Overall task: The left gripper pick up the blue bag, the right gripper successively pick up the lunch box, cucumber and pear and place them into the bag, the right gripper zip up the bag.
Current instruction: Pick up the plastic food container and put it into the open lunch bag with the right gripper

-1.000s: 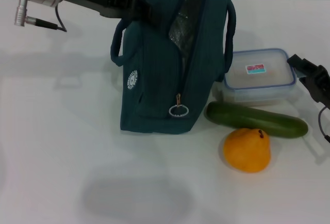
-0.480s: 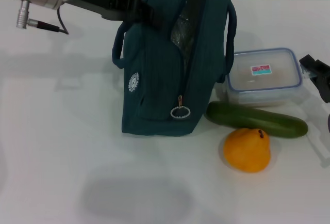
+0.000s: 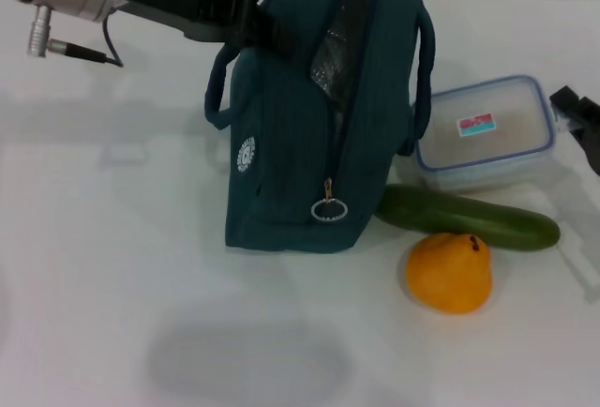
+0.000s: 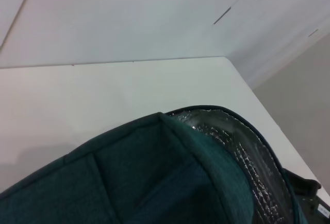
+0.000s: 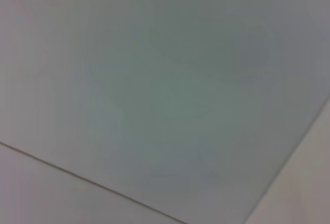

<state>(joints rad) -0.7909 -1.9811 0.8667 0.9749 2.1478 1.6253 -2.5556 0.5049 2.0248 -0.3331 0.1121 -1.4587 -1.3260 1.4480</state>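
My left gripper (image 3: 251, 24) is clamped on the blue bag (image 3: 319, 116); my right gripper (image 3: 579, 121) grips the tilted lunch box (image 3: 483, 133), beside the cucumber (image 3: 466, 218).

White table (image 3: 112, 266) with soft shadows, pale wall panels (image 4: 129, 17), grey floor (image 4: 304, 105) past its edge

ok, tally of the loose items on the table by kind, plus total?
Bag: 1, blue bag
Container: 1, lunch box
Vegetable: 1, cucumber
Fruit: 1, pear
Total: 4
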